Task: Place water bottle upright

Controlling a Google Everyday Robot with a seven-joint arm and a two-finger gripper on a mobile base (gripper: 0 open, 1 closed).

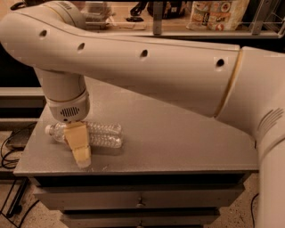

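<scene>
The water bottle (105, 135) is clear, ribbed plastic and lies on its side on the grey cabinet top (178, 142), near the front left corner. Its white cap (48, 130) points left. My gripper (82, 151) hangs from the wrist (67, 104) straight down over the bottle's neck end. Its tan front part crosses in front of the bottle and reaches the cabinet top. It hides the label band. My big white arm (147, 67) spans the upper view.
The cabinet has drawers (140, 202) below its front edge. A shelf at the back holds packaged goods (216, 13). Cables and a dark device (15, 142) lie on the floor to the left. The cabinet's left edge is close to the bottle's cap.
</scene>
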